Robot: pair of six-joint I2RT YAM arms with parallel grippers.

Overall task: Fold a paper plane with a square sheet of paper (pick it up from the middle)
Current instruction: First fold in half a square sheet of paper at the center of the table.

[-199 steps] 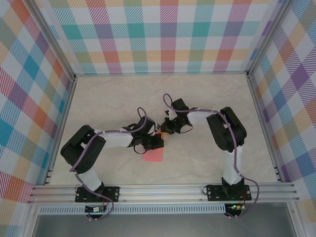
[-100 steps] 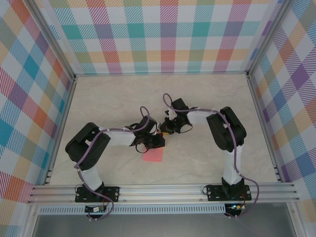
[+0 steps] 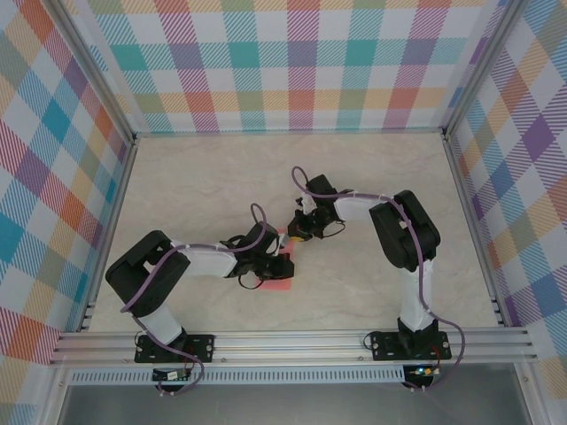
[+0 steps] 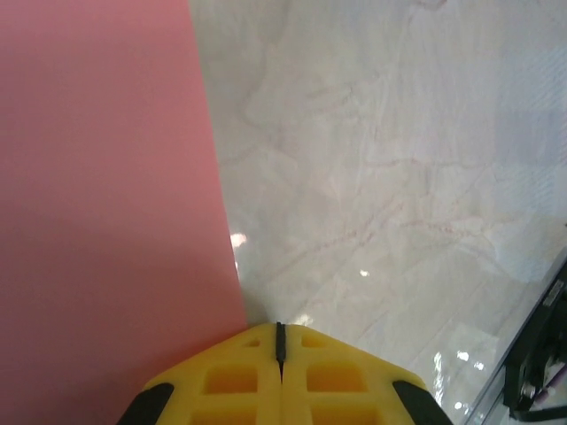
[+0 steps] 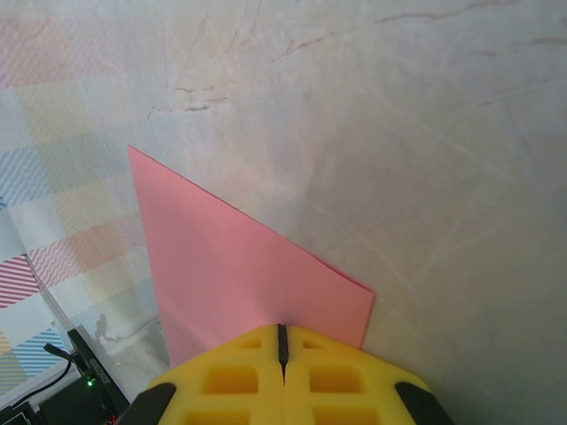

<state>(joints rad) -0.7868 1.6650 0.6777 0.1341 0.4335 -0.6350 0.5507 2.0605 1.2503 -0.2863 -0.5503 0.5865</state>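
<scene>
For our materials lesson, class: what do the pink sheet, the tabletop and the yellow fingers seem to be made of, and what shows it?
Pink sheet: probably thin matte paper; it lies flat, has sharp edges and no shine.
Tabletop: glossy pale marble-look surface, veined, with light glints; whether stone or laminate is unclear.
Yellow fingers: seemingly moulded plastic; uniform colour and recessed pockets.

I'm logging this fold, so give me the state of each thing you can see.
square sheet of paper: plain pink sheet, not a plane yet, folded in half.
left gripper: shut, tip at the sheet's edge.
right gripper: shut, tip at the sheet's near edge.
</scene>
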